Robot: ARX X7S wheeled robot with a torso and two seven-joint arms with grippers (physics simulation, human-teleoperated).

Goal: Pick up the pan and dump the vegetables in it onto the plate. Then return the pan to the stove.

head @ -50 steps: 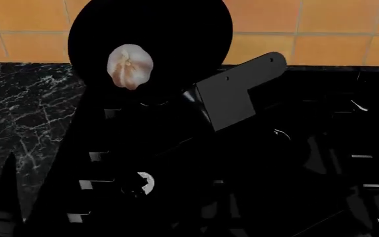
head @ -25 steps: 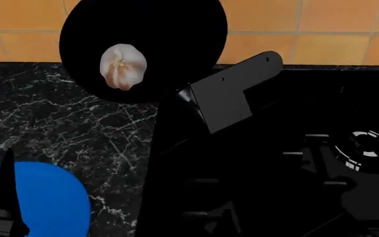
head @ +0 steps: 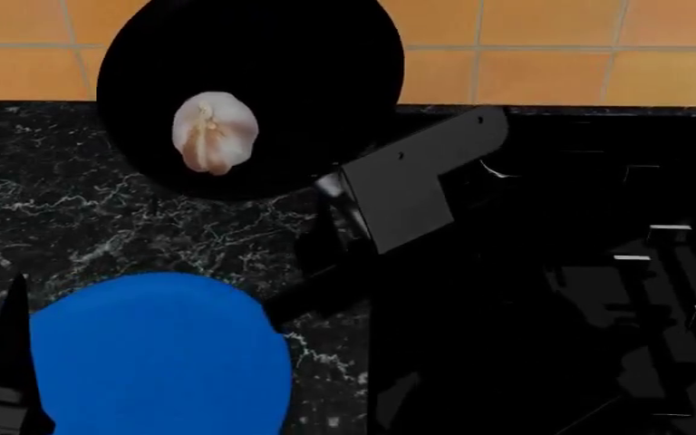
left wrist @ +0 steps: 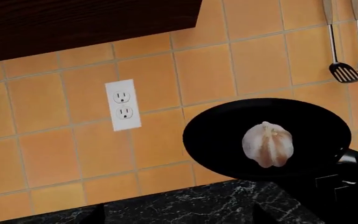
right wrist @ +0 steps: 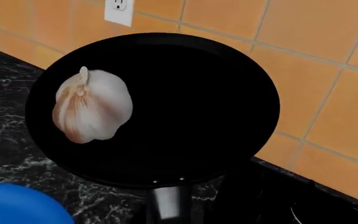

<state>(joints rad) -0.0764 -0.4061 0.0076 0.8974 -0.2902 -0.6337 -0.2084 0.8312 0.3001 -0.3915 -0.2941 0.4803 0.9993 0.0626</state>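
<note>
Right end effector (head: 345, 201) pinching pan (head: 287, 82) handle, garlic (head: 214, 132) near rim, plate (head: 155, 362) below

The right arm's flat, angular matte-black bracket (head: 415, 186) carries two small screw dots; a black pointed left pincer (head: 7, 376) finger shows.

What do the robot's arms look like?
All black and boxy. The right arm ends in a flat, angular plate with two tiny screw dots. The left gripper shows only as a thin black pointed finger. No cables or markings show.
</note>
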